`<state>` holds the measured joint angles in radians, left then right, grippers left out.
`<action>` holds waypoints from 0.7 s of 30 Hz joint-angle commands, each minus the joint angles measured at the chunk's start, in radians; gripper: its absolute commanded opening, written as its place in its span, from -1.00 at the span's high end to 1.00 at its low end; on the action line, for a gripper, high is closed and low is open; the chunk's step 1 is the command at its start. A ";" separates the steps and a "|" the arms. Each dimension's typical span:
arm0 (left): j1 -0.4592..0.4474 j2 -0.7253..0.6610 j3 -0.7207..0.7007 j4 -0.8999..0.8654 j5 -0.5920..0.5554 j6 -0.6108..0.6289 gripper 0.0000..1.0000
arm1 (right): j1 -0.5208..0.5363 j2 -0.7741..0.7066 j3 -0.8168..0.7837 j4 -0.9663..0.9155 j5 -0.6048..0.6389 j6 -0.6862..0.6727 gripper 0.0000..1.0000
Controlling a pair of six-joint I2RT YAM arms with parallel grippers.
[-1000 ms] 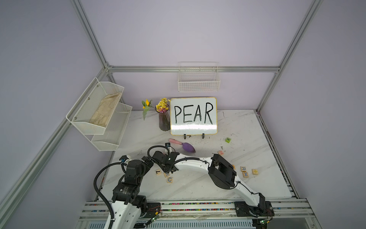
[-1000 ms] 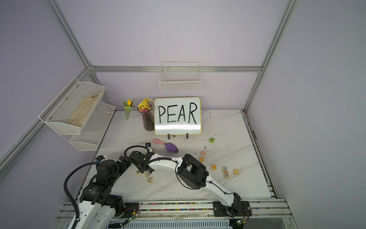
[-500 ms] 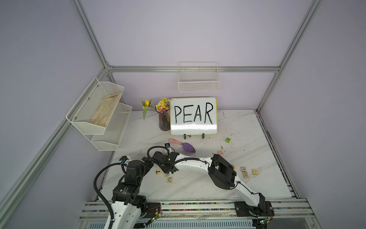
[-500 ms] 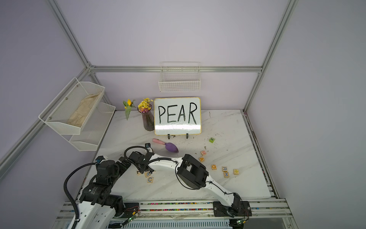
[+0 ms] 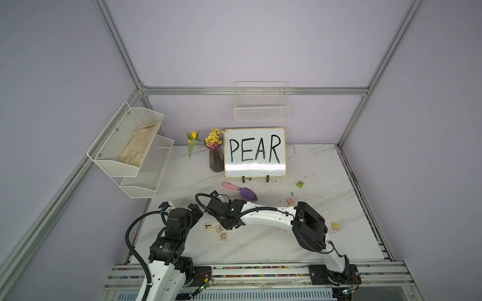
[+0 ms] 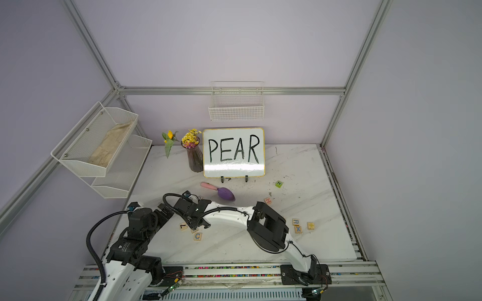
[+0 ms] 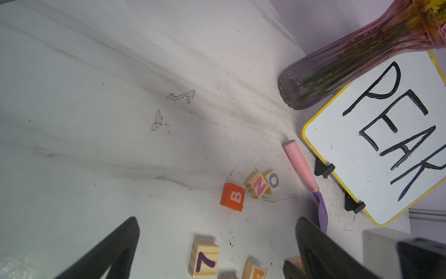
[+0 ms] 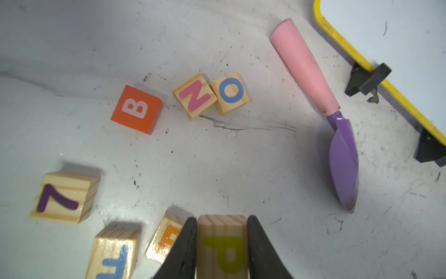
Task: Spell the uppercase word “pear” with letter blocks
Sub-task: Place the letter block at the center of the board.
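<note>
In the right wrist view the pale-wood letter block with a yellow P [image 8: 222,246] sits between my right gripper's [image 8: 221,220] black fingers, which are shut against both its sides a little above the table. Behind one finger is a block with an orange letter [image 8: 166,238], partly hidden. A block with a bluish R [image 6: 295,221] lies at the right, beside the right arm's elbow. My left gripper [image 7: 217,221] stands open and holds nothing, just left of the right wrist [image 5: 227,211] in the top views.
The white PEAR board [image 5: 255,152] and flower vase [image 5: 216,159] stand at the back. A pink-handled purple trowel [image 8: 337,135] lies near them. Other blocks: orange B [image 8: 136,110], N [image 8: 194,96], O [image 8: 230,93], 7 [image 8: 64,196], C [image 5: 223,236], H [image 5: 290,201].
The right gripper has closed the last bit onto the P block. The left arm stays almost where it was; the right arm has risen a little and turned.
</note>
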<state>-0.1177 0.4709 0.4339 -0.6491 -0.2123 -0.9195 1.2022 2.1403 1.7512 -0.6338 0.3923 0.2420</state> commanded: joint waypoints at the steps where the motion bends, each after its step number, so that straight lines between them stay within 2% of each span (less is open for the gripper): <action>1: 0.007 -0.012 0.072 0.030 0.000 0.041 -1.00 | -0.101 -0.097 -0.050 0.027 -0.170 -0.211 0.51; 3: 0.009 -0.015 0.079 0.032 0.016 0.038 -1.00 | -0.154 -0.141 -0.084 0.033 -0.319 -0.301 0.51; 6: 0.008 -0.015 0.085 0.038 0.040 0.036 -1.00 | -0.208 -0.191 -0.118 0.012 -0.414 -0.405 0.50; 12: 0.008 -0.008 0.095 0.129 0.151 0.133 -1.00 | -0.239 -0.245 -0.201 0.005 -0.473 -0.555 0.51; 18: 0.008 0.048 0.144 0.138 0.288 0.180 -1.00 | -0.242 -0.262 -0.261 0.003 -0.542 -0.613 0.49; 21: 0.009 0.066 0.151 0.132 0.312 0.171 -1.00 | -0.242 -0.266 -0.300 0.020 -0.544 -0.643 0.49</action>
<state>-0.1169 0.5278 0.4934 -0.5537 0.0257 -0.7803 0.9604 1.9076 1.4769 -0.6128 -0.1135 -0.3237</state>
